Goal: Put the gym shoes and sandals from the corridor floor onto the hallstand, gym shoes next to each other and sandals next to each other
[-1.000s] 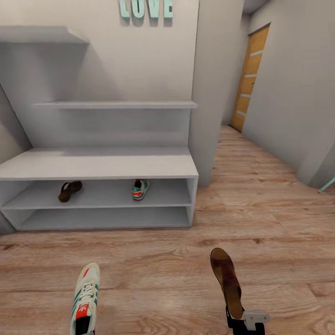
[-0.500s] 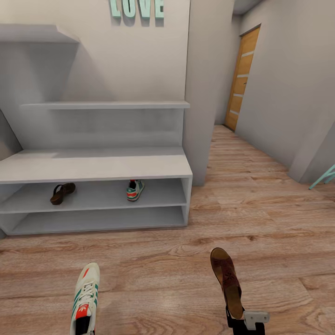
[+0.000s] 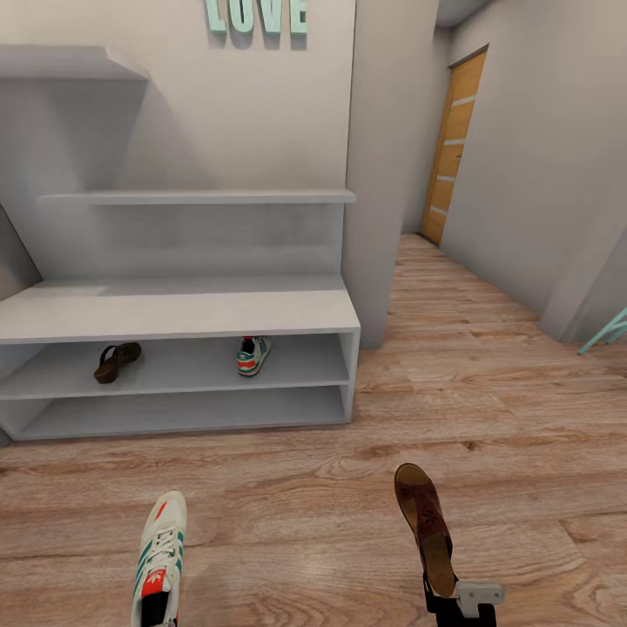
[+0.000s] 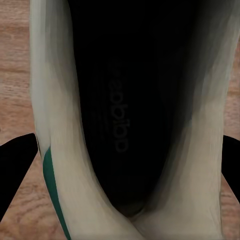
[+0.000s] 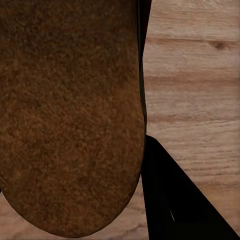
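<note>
The light grey hallstand (image 3: 183,315) with a wide low bench and two open shelf levels stands against the wall. On its upper open shelf one dark brown sandal (image 3: 117,360) with crossed straps lies toward the left, and one white gym shoe (image 3: 252,354) with green stripes and a red-orange heel patch lies well apart to its right. Above the light brown wood-grain plank floor (image 3: 488,409), the left gripper (image 4: 120,165) is clamped on the second white gym shoe (image 3: 159,557) at its heel opening, its dark fingers on both sides. The right gripper (image 3: 457,601) is closed on the heel end of the second brown sandal (image 3: 424,522), toe pointing forward
</note>
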Robot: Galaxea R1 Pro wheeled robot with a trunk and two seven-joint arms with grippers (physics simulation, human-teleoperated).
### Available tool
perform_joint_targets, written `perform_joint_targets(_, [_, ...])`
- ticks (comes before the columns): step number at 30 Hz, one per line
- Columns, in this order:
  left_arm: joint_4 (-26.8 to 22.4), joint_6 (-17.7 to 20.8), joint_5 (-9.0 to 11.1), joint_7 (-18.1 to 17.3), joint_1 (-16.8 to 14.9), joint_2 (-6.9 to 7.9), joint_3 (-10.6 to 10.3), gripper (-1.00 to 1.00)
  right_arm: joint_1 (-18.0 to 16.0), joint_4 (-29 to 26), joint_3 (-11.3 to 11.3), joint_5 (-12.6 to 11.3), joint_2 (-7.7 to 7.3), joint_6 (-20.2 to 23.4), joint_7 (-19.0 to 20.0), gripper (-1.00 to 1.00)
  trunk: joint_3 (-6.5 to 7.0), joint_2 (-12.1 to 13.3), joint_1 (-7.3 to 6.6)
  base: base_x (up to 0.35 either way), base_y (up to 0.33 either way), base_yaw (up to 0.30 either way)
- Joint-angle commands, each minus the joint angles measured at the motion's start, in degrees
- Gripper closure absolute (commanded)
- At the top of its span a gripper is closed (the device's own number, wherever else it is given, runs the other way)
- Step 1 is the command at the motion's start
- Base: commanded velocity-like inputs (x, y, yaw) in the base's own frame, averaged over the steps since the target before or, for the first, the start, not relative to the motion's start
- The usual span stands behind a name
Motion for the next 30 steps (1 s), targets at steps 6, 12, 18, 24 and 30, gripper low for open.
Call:
perform_joint_targets(6, [-0.1, 0.8, 0.0, 0.1, -0.8, 0.47, 1.0, 1.0, 0.0, 0.1, 0.2, -0.1, 0.0, -0.1, -0.3, 1.0, -0.05, 0.0, -0.01, 0.0, 0.0, 0.0])
perform_joint_targets(12, [-0.3, 7.9, -0.3, 0.1, -6.5, 1.39, 0.7, 1.0, 0.0, 0.1, 0.2, -0.1, -0.06, -0.1, -0.3, 1.0, -0.05, 0.0, -0.01, 0.0, 0.0, 0.0])
perform_joint_targets(18, [-0.9, 18.1, -0.6, 0.1, -14.4, 1.97, 0.6, 1.0, 0.0, 0.0, 0.1, -0.2, -0.16, 0.0, -0.3, 1.0, -0.05, 0.0, -0.01, 0.0, 0.0, 0.0])
perform_joint_targets(24, [-1.0, 31.3, -6.8, -0.4, -25.4, 1.94, 0.5, 1.0, 0.0, -0.3, -3.4, -6.2, -1.97, 0.1, -0.3, 1.0, -0.05, 0.0, -0.01, 0.0, 0.0, 0.0])
perform_joint_targets(30, [-0.9, 42.3, -11.3, -0.4, -36.7, 1.94, 0.5, 1.0, 0.0, -0.5, -5.2, -13.4, -4.09, 0.2, -0.2, 1.0, -0.05, 0.0, -0.01, 0.0, 0.0, 0.0])
